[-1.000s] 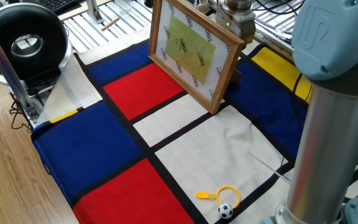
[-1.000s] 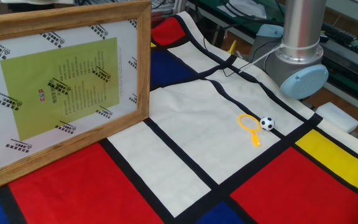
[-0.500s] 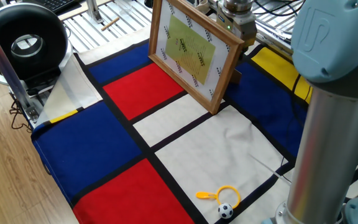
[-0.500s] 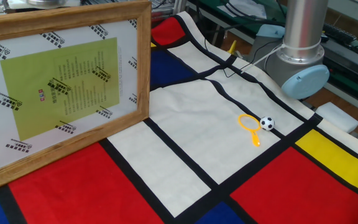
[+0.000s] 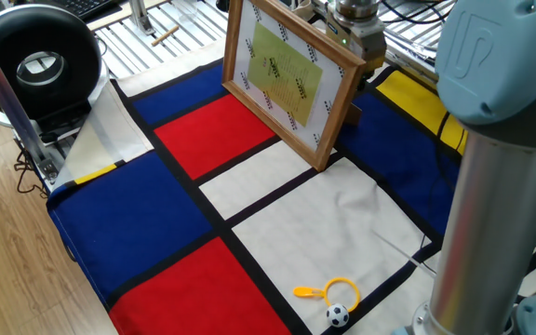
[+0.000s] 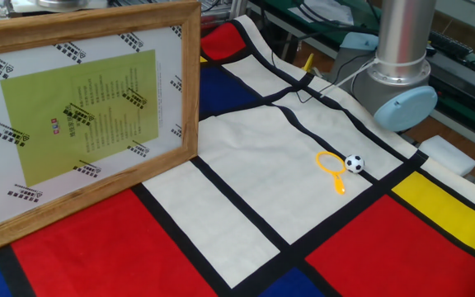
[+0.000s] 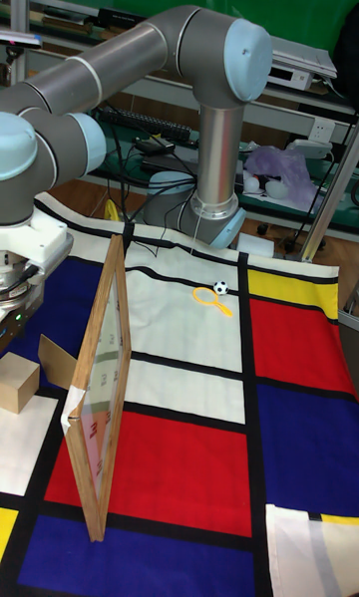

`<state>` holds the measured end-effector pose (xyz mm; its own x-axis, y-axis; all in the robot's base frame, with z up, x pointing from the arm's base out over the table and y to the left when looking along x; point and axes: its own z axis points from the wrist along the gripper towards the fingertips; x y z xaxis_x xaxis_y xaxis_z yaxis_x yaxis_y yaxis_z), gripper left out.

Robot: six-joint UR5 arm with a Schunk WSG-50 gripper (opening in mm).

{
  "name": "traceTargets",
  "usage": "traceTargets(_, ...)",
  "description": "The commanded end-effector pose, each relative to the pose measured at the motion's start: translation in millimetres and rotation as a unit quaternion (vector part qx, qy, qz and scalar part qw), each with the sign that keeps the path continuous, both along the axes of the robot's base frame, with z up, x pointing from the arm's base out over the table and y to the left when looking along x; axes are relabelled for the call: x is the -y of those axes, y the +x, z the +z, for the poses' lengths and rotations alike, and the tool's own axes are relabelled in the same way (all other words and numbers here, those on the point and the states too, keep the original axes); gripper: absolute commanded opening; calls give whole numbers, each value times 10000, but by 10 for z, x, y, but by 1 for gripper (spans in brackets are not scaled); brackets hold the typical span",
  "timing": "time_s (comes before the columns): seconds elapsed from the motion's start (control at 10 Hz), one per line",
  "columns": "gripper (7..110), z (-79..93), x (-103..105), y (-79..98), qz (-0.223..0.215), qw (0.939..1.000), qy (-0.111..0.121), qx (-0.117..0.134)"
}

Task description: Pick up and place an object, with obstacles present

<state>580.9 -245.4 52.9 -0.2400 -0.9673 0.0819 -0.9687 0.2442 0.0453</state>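
Tall fixed view shows the picture frame (image 7: 103, 388) closest to us. It stands on its edge on the checkered cloth (image 7: 289, 418) that covers the worktop. Beside the frame, at the left edge, the wooden cube (image 7: 17, 385) sits on the cloth. The frame stands between the cube and the open part of the cloth. Farther back on a white square lie a yellow ring (image 7: 208, 297) and a tiny football (image 7: 220, 287), just beside each other. The grey arm (image 7: 130, 59) rises from its base at the far side, bends over and reaches down at the left, right above the cube. The fingers are cut off at the picture's edge, so I cannot tell if they are open or closed.
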Motion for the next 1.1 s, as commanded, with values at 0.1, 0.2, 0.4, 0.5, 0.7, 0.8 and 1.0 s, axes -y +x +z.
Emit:
traceTargets(0.1, 88, 10, 61, 78, 187, 9997, -94, 147)
traceTargets(0.2, 88, 3, -23, 112, 227, 9995, 75, 217)
traceTargets(0.4, 88, 2, -46, 220, 124, 9989, 115, 439)
traceTargets(0.5, 88, 2, -50, 197, 129, 9991, 123, 392)
traceTargets(0.7, 88, -43, -144, 20, 203, 9991, 364, -45)
traceTargets(0.8, 88, -61, -148, 66, 153, 9993, 352, 41)
traceTargets(1.0, 88, -197, -133, 176, 81, 9997, 186, 119)
